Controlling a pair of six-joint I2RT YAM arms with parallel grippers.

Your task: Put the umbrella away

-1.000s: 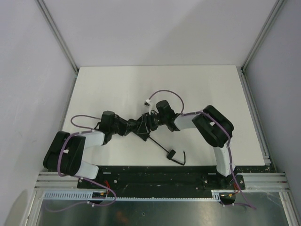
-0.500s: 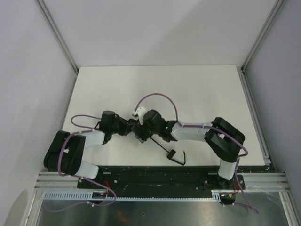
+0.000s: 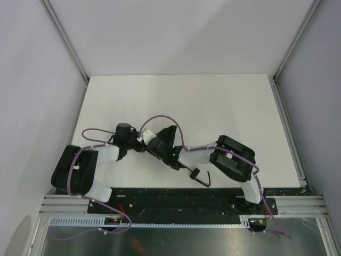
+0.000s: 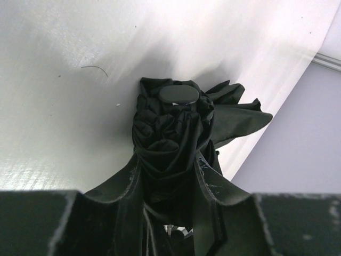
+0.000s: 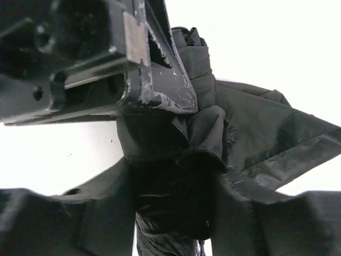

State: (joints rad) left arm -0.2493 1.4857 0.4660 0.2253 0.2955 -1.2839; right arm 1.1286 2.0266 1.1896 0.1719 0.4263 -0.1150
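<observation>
**Two-armed hold on the umbrella, near the middle of the white table**

Both arms reach inward from their bases and meet just left of the table's middle, about midway between its near and far edges. The umbrella is folded, and its matte black canopy is bunched into crumpled pleats. A few loose panels fan out to one side.

The left gripper is closed against the bundle, one finger pressing each side. A round flat cap shows on the end of the bundle beyond the fingers, over the white surface.

The right gripper also squeezes the black fabric between its two fingers, just beside the left one. In the right wrist view, a scuffed fingertip of the left gripper lies against the cloth just above.

From overhead, a slim shaft runs from the meeting point toward the near edge. It ends in the small black handle, which rests on the table with its cord curled alongside.
</observation>
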